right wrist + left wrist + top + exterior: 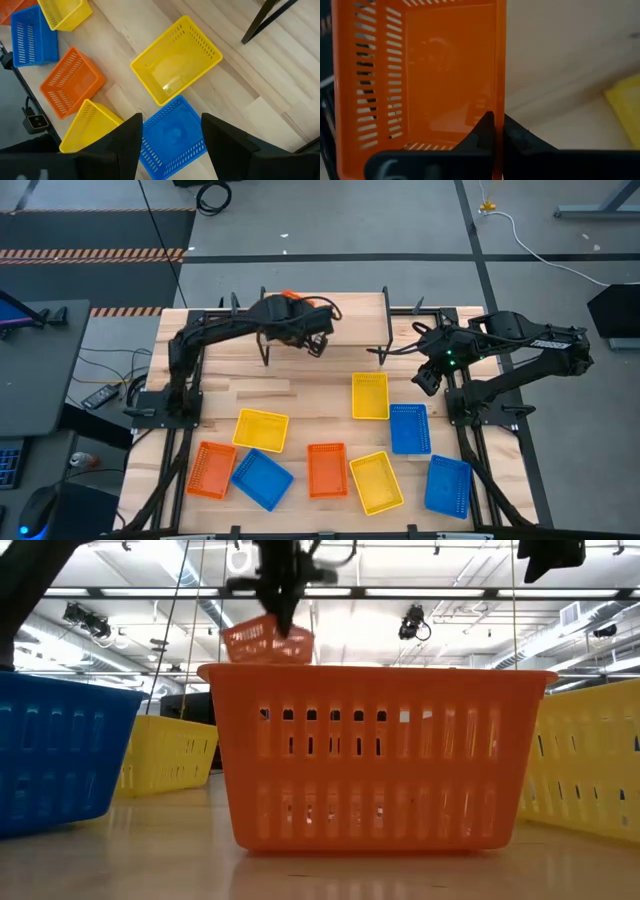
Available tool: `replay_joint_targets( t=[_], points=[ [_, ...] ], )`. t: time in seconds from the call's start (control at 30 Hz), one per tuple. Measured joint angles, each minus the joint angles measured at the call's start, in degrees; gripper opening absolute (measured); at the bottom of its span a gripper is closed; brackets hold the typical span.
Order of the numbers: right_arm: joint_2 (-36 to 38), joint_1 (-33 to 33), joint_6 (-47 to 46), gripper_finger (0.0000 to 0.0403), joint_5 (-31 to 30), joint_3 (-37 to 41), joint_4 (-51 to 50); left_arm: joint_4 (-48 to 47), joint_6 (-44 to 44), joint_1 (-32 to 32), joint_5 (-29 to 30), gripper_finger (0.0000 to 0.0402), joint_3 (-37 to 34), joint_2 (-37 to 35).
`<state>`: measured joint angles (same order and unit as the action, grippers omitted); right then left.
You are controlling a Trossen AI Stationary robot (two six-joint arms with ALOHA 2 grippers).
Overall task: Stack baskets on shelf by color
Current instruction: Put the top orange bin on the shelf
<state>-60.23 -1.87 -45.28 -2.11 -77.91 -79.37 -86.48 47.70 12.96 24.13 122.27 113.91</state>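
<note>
Left gripper (497,131): pinching one wall of an orange basket (420,75), rim caught between its jaws, lifted over the shelf (350,315).
Held basket: hanging off the jaws, above the shelf's left part; in the low view it shows high up (266,641).
Right gripper (172,137): jaws part open, nothing between them, raised above the table (300,395) by the shelf's right end.
Below the right jaws: a yellow basket (176,57) and a blue basket (172,132) side by side.
Other baskets: spread on the table, well apart from the left jaws.
</note>
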Motion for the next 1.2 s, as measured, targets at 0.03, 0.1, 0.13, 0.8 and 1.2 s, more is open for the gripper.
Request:
replay_joint_targets(
  t=[0.03, 0.1, 0.13, 0.8, 1.2],
  points=[
    [0.0, 0.0, 0.0, 0.0209, 0.0, 0.0, 0.0, 0.6, 0.6, 0.8, -0.4, 0.0012, -1.2, 0.0],
    [0.0, 0.0, 0.2, 0.0209, 0.0, 0.0, 0.0, 1.6, 1.6, 2.3, -1.5, 0.0013, -3.1, 0.1],
    [0.0, 0.0, 0.3, 0.0209, 0.0, 0.0, 0.0, 2.3, 2.0, 3.0, -2.0, 0.0013, -3.7, 0.1],
    [0.0, 0.0, 0.4, 0.0209, 0.0, 0.0, 0.0, 5.6, 7.3, 11.6, -5.8, 0.0040, -4.6, 0.0],
    [0.0, 0.5, 0.4, 0.0209, -1.3, 0.0, 0.0, 5.7, 7.3, 11.2, -6.9, 0.0096, -4.5, 0.0]
  ],
)
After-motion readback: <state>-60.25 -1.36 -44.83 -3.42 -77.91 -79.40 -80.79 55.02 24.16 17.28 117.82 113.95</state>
